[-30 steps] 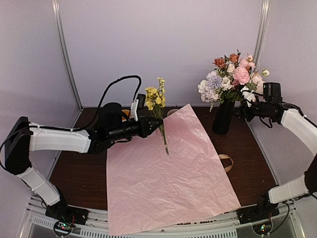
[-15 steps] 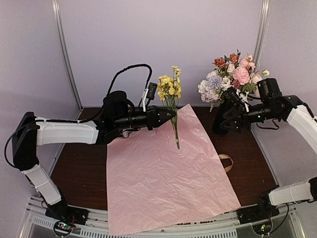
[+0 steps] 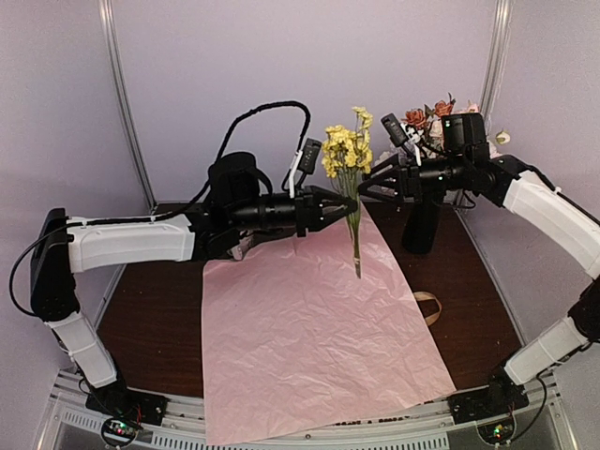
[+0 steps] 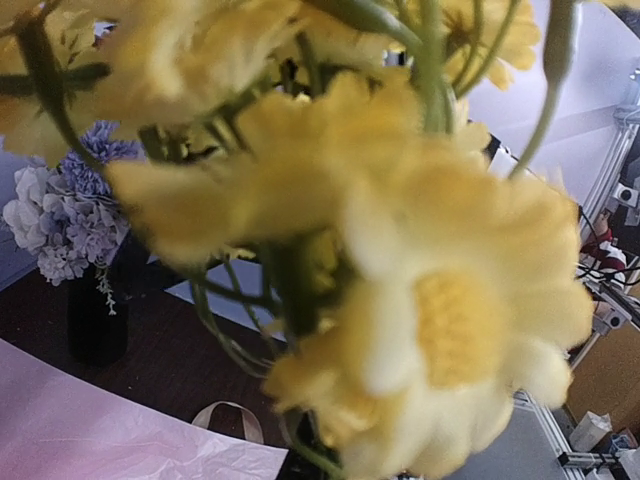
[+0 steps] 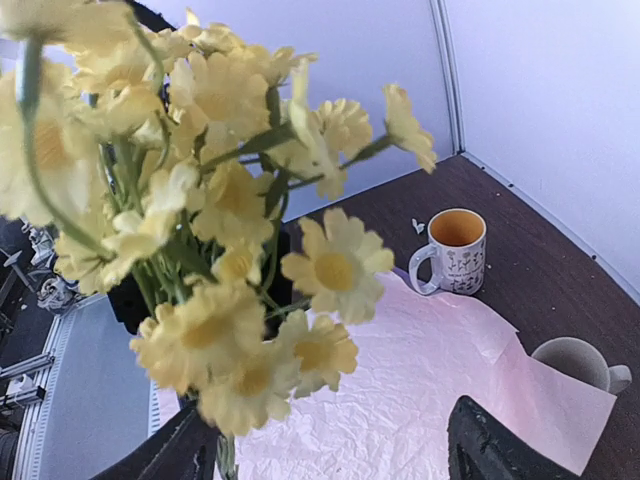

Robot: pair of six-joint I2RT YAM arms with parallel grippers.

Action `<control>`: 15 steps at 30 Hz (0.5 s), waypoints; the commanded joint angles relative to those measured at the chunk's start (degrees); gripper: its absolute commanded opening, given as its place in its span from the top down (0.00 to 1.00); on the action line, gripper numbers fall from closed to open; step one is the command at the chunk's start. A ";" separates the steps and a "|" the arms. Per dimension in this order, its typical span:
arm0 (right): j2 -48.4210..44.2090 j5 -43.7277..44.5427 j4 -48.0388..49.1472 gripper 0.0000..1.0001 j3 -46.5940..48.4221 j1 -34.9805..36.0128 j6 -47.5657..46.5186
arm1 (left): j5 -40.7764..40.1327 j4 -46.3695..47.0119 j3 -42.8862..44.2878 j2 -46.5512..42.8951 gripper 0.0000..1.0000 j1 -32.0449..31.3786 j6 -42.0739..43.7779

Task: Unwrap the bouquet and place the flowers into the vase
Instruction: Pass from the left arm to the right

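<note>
My left gripper (image 3: 335,204) is shut on the stem of a sprig of small yellow flowers (image 3: 347,150) and holds it upright above the pink paper (image 3: 309,328). The stem's end hangs free below. In the left wrist view the blurred yellow flowers (image 4: 400,280) hide the jaws. My right gripper (image 3: 368,183) stands open right beside the sprig. From its wrist, the yellow flowers (image 5: 230,250) fill the left side, and the stem runs down by the left finger (image 5: 160,455). The black vase (image 3: 422,225) stands behind, holding the other flowers (image 3: 424,114).
A beige ribbon (image 3: 429,305) lies on the dark table right of the paper. A mug with an orange inside (image 5: 455,250) and a cream mug (image 5: 580,362) stand at the paper's far edge. The black vase (image 4: 97,320) carries lilac blooms (image 4: 65,215).
The left arm has carried the yellow sprig up and to the right, toward the vase. The right arm has swung left from the vase to meet the sprig.
</note>
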 commanded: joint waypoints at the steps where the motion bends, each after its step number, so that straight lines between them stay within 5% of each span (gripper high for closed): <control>1: 0.81 -1.66 3.84 0.21 2.40 2.49 4.94 | -2.36 -4.16 2.86 1.26 1.00 -0.20 2.62; 15: 1.28 -4.50 5.75 0.41 0.57 4.77 8.60 | -4.92 -7.18 3.69 1.37 1.00 -0.20 2.90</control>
